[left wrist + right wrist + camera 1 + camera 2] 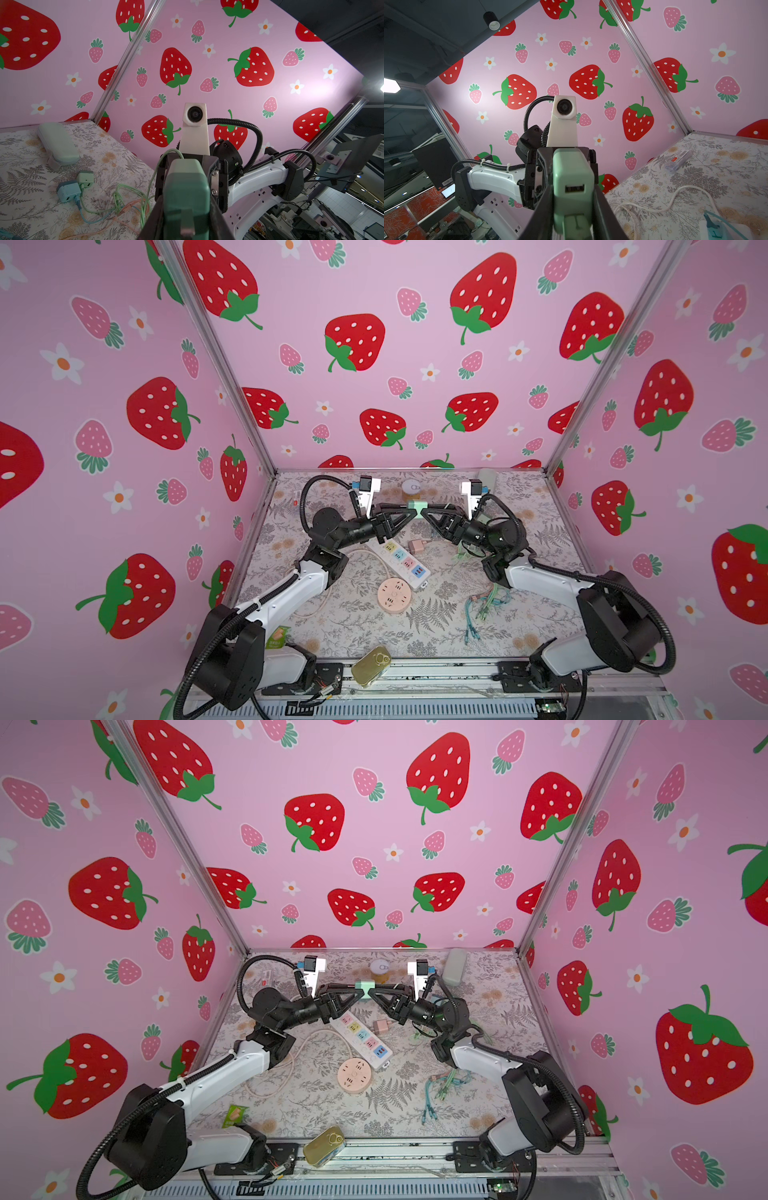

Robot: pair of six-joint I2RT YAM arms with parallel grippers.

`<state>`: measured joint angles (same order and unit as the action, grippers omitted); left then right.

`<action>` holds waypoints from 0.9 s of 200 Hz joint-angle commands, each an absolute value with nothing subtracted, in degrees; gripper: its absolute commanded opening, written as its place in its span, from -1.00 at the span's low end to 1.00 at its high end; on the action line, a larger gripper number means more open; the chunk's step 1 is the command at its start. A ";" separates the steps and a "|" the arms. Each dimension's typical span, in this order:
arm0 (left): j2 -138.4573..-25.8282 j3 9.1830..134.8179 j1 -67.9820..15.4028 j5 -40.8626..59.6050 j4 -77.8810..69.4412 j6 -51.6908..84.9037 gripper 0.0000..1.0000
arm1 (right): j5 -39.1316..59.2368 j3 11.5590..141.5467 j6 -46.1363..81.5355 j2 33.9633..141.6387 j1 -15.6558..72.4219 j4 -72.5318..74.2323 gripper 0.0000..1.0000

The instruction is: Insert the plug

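The mint-green cube-shaped charger plug [414,504] hangs in the air above the far end of the white power strip with pastel sockets [401,562]. It is pinched from opposite sides by the left claw [411,513] and the right claw [424,513] at once. If either arm pulls or turns before the other lets go, I judge the small smooth block could twist or drop, spoiling its line-up with a socket. Below is a desk in grey fern-and-flower cloth [436,635], enclosed by pink strawberry-print walls [374,290].
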<state>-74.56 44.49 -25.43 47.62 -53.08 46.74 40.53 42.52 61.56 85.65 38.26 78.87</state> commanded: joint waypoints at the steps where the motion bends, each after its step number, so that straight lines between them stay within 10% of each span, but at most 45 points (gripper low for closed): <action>1: -73.66 44.77 -25.96 48.40 -51.44 46.85 -0.99 | 43.32 44.65 63.54 86.29 38.67 85.49 -0.63; 90: -70.95 46.46 -24.61 50.02 -42.35 43.78 0.13 | 42.64 45.33 54.56 82.35 38.58 72.52 -0.77; 180: -64.14 44.58 -22.42 50.38 -30.61 37.31 0.34 | 40.03 50.79 43.93 79.44 36.75 52.29 -0.79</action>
<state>-67.61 44.58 -23.07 49.10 -36.45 41.89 41.56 46.39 49.47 81.89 37.78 61.10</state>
